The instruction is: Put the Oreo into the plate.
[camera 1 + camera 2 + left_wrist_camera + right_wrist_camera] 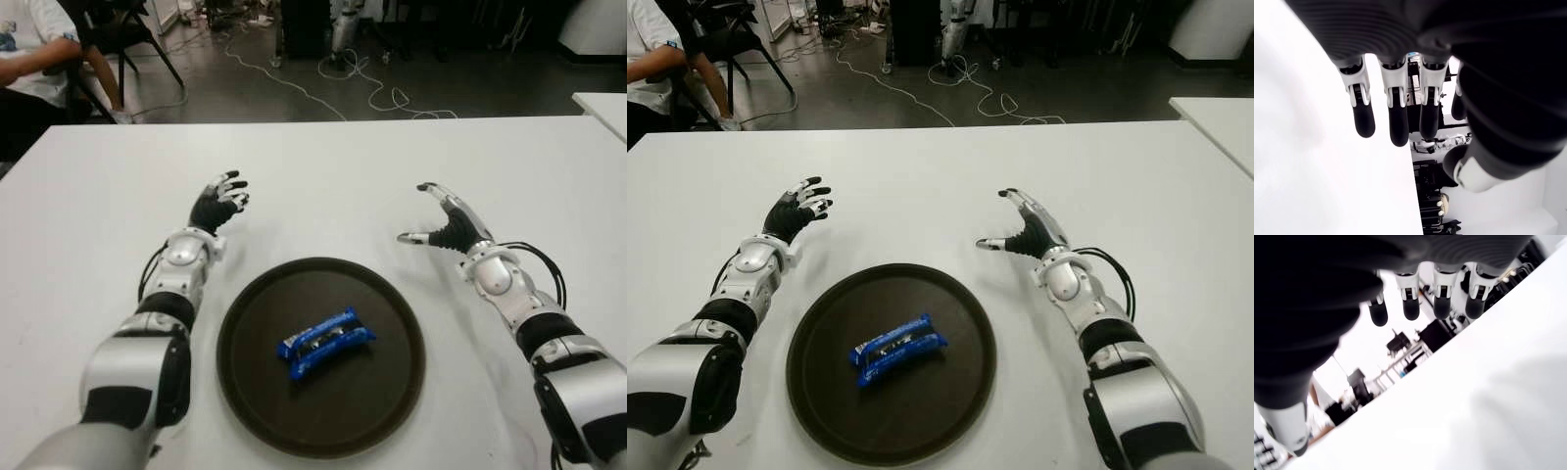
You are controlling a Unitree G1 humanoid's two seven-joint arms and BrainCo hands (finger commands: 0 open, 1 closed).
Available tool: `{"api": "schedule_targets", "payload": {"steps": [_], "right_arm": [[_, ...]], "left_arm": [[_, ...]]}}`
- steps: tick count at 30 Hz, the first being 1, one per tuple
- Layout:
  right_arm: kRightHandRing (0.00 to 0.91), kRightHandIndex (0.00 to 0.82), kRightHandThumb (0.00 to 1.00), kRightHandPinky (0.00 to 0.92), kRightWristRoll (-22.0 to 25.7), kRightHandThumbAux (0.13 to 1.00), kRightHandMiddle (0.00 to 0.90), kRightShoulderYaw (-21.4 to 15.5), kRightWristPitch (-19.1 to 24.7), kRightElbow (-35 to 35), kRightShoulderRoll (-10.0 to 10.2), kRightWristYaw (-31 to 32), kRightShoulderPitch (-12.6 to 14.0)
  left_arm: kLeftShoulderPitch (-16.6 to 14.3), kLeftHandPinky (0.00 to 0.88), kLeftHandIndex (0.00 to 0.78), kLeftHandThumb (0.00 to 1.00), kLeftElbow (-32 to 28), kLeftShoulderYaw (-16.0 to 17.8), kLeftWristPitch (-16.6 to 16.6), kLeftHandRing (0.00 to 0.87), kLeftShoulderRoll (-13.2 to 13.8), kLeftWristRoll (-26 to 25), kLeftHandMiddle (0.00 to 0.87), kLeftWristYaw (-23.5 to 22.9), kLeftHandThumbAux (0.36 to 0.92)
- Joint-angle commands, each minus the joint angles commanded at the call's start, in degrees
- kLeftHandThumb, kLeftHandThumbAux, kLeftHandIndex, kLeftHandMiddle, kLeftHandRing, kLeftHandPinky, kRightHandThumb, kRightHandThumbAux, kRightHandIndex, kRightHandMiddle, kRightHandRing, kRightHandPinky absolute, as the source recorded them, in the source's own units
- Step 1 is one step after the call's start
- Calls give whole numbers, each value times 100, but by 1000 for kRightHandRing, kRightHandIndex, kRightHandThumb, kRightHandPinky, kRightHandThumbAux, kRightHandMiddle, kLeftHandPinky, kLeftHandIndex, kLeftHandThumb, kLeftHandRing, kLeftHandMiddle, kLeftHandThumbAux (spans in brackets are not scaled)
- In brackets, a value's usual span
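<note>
A blue Oreo packet [325, 343] lies in the middle of the round dark brown plate [255, 392] on the white table [323, 166]. My left hand [220, 201] is over the table beyond the plate's left side, fingers spread and holding nothing. My right hand [441, 220] is beyond the plate's right side, fingers extended and thumb out, also holding nothing. Both wrist views show straight fingers [1396, 117] [1442, 303] with only bare table beneath them.
A seated person [39, 59] is at the far left behind the table. Cables [343, 83] run across the floor beyond the table's far edge. Another white table's corner [602, 108] shows at the far right.
</note>
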Motion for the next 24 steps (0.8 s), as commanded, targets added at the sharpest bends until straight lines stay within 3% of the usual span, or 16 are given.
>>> {"api": "schedule_targets", "payload": {"steps": [10, 16, 24], "right_arm": [[0, 0, 0, 0, 933, 702, 0, -689, 426, 367, 284, 890, -179], [0, 0, 0, 1, 1005, 728, 5, -813, 762, 558, 320, 913, -269], [38, 2, 0, 36, 1068, 760, 46, -914, 893, 577, 349, 737, -303]], "left_arm": [[4, 237, 150, 96, 8, 10, -56, 222, -13, -8, 217, 17, 748], [9, 220, 139, 90, -2, 16, -63, 215, -13, -23, 211, -16, 747], [-2, 223, 137, 95, 9, -10, -20, 217, -4, 7, 211, 10, 736]]}}
